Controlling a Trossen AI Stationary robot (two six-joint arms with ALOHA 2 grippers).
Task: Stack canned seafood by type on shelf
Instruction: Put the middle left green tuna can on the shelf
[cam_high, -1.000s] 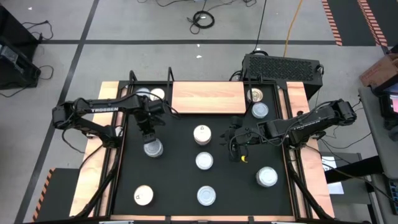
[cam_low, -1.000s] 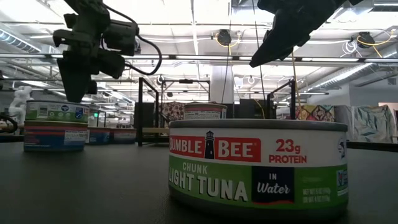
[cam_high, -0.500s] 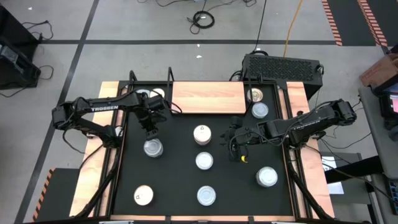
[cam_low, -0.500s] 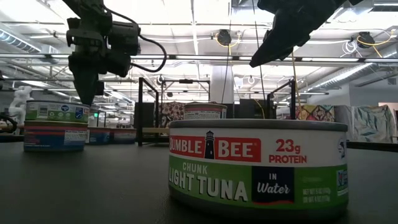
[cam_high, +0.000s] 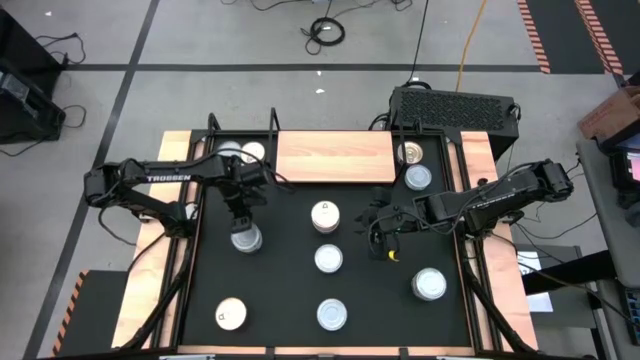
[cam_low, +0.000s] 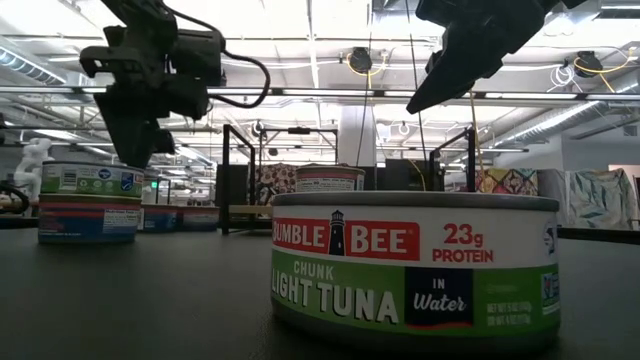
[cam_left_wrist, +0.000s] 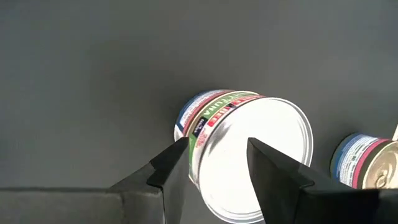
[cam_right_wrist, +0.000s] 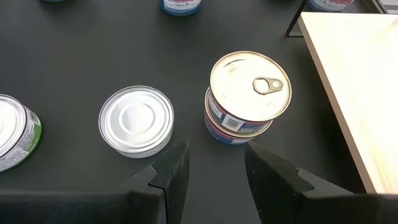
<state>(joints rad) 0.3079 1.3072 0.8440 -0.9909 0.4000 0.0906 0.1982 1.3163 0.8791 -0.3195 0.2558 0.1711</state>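
Tins lie scattered over my black desk (cam_high: 290, 300); the silver-topped tin (cam_high: 245, 238) sits left of centre, directly beneath my left tool (cam_high: 238, 215). Only the left wrist view shows that tool's fingers (cam_left_wrist: 171, 165) spread apart above the tin's lid, gripping nothing. My right tool (cam_high: 378, 222) hovers released near a stacked pair of tins (cam_right_wrist: 247, 96). The shelf (cam_high: 335, 156) spans the desk's far edge.

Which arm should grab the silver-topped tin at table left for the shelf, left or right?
Left. The left hand hangs open right above that tin; its wrist view shows the tin between its fingers. The right hand hovers across the table.
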